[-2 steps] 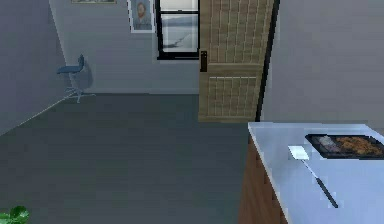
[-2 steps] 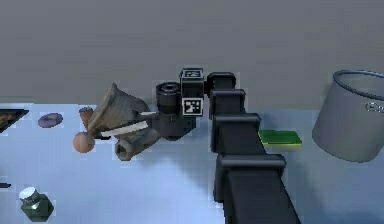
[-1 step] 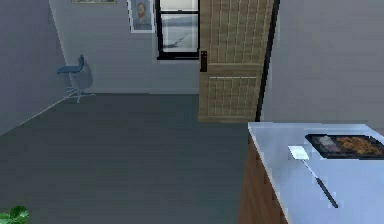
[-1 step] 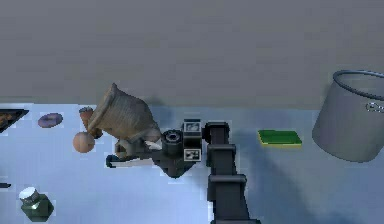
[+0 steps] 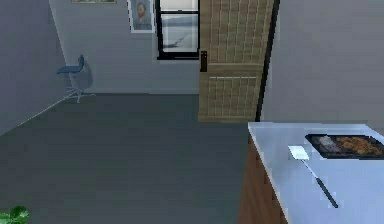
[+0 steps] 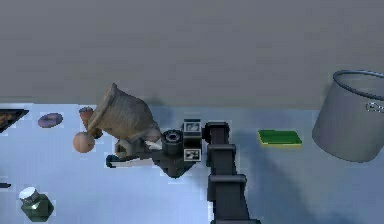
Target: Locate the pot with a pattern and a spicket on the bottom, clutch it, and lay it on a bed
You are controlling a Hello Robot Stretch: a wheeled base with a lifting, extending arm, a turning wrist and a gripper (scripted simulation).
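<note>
Pot: brown patterned pot (image 6: 122,115), tilted, mouth flaring toward 11 o'clock, small spout low on its body. It is at 10 o'clock from the gripper (image 6: 140,152), at the fingers' end.
Gripper: the frames do not show whether it holds the pot, nor how the fingers are set. The pot's base overlaps the white counter (image 6: 60,175), so lift-off cannot be confirmed.
Arm: dark bar (image 6: 225,185) rising from 6 o'clock in the arm side view.
Neighbours: orange ball (image 6: 82,143) at 8 o'clock of the pot, just beside it. A green pad (image 6: 279,138) and a grey metal bucket (image 6: 355,115) are at 3 o'clock, well apart.
Forward view: counter corner at 4 o'clock with a dark tray (image 5: 345,145) and a white spatula (image 5: 312,172); wooden door (image 5: 235,60) at 12 o'clock.
Step (judged): the grasp is being made or confirmed; the bed has yet to be found.
Risk 1: the tilt suggests an off-centre hold; the pot could swing or slip out during the lift.
Risk 2: pulling the arm in low could drag the pot across the counter and knock the ball away.
Risk 3: turning the base near the counter could bump the pot on its edge.
</note>
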